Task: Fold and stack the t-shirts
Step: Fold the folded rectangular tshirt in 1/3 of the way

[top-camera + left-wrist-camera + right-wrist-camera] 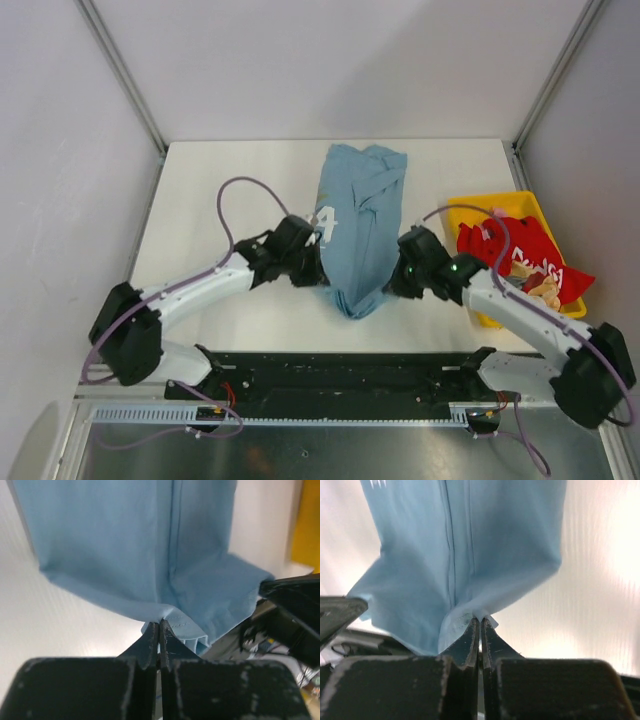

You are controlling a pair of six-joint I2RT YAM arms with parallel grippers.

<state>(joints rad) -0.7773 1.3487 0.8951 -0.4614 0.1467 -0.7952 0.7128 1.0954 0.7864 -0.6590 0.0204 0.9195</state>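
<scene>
Rightward, red t-shirt (522, 256) in bin (500, 200), blue t-shirt (362, 215) gripped

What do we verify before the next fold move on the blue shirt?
1. Left pincer shut on blue shirt near edge: ok.
2. Right pincer shut on same edge: ok.
3. All cloth layers caught in each grip: cannot tell.
4. Shirt's far end flat on table: not ok, rumpled.
5. Red shirt clear of fold path, in yellow bin: ok.
</scene>
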